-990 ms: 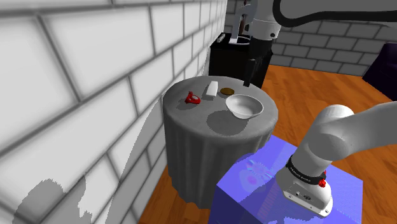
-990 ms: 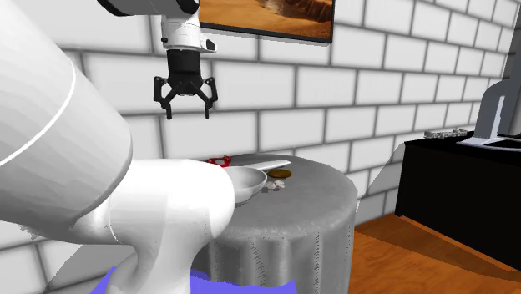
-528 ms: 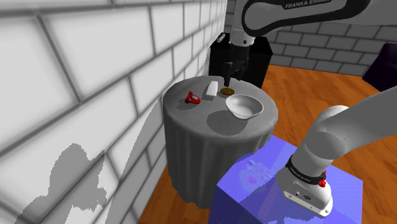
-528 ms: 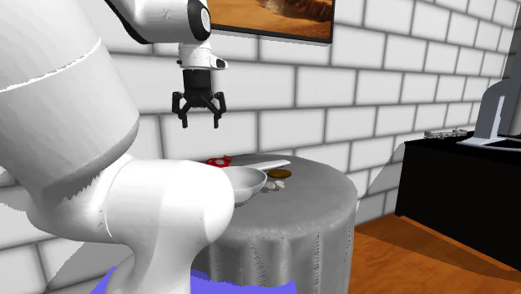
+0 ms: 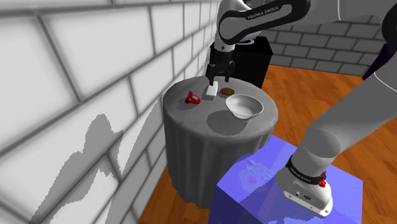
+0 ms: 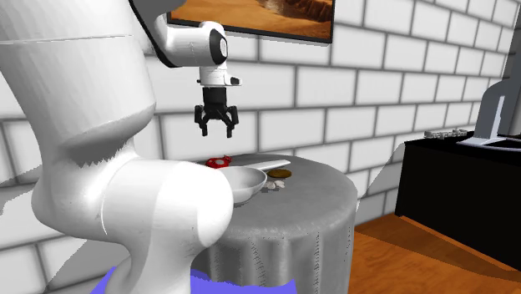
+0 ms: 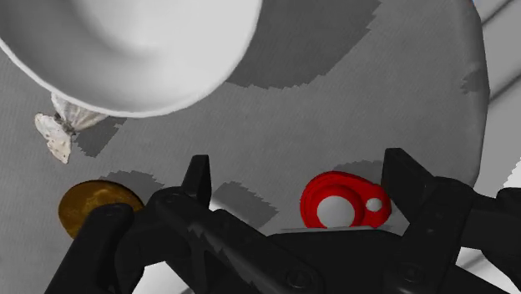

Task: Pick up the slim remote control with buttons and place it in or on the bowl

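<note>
Hovering tool (image 5: 216,81), one bowl (image 5: 236,104), one remote (image 5: 208,93)

Red piece (image 5: 192,98) and brown disc (image 5: 226,91) flank the remote (image 5: 209,92).

Stood on the base (image 5: 307,184) at the shoulder view's lower right, climbed the right edge and arched back along the top as a white arm (image 5: 261,16). Hung the wrist (image 5: 222,48) straight down at upper centre. Held the jaws apart, black fingers (image 7: 409,185) spread wide, clasping nothing.
</note>
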Tool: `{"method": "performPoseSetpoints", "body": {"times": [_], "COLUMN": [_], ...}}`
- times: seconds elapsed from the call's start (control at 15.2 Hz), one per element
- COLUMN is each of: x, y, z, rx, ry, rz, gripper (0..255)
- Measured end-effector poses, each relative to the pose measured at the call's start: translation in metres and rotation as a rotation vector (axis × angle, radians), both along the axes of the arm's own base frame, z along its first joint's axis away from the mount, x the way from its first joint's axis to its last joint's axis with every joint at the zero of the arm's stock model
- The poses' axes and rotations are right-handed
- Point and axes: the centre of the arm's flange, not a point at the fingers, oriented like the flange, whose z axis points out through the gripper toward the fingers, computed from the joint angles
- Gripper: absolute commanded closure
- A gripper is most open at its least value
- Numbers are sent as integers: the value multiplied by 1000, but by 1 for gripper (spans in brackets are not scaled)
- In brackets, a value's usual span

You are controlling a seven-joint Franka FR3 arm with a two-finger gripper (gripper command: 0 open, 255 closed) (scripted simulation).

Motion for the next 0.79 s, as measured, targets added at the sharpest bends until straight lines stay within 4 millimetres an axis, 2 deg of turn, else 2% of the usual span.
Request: {"method": "performPoseSetpoints", "body": {"times": [0.46,0.79], "x": [72,109], "y": [-48,-90], "z": [-36,-67], "rx": [1,2], "ry": [7,13], "rz": [-245,-420], "gripper": [0,0]}}
